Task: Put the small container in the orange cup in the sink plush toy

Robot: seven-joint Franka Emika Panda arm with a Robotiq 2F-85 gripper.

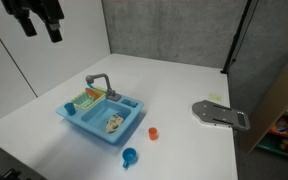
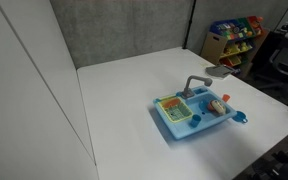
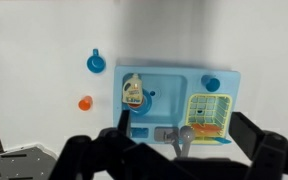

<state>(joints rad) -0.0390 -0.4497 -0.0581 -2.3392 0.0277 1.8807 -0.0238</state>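
- The gripper (image 1: 41, 22) is cut off by the top edge in an exterior view, so only its dark lower part shows, high above the table (image 1: 184, 85) and well apart from everything on it.
- In the wrist view the gripper's fingers (image 3: 256, 145) are blurred dark shapes at the bottom edge. They are spread wide with nothing between them.
- The small container (image 3: 133, 92) lies inside the basin of the sink (image 3: 174, 68). It is cream with yellowish markings, and any print on it is too blurred to read.
- In the wrist view the orange cup (image 3: 85, 102) stands on the table at 9 o'clock from the sink, apart from it.
- A blue cup (image 3: 95, 62) stands at 10 o'clock from the sink.
- Another small blue cup (image 3: 212, 84) sits in the sink's 1 o'clock corner, just above the green-yellow dish rack (image 3: 206, 112).
- The grey faucet (image 3: 184, 135) is at the sink's 6 o'clock edge, partly blurred.
- A flat grey object (image 1: 221, 115) lies at 3 o'clock from the sink in an exterior view, and what it is cannot be made out.
- No writing is legible anywhere.
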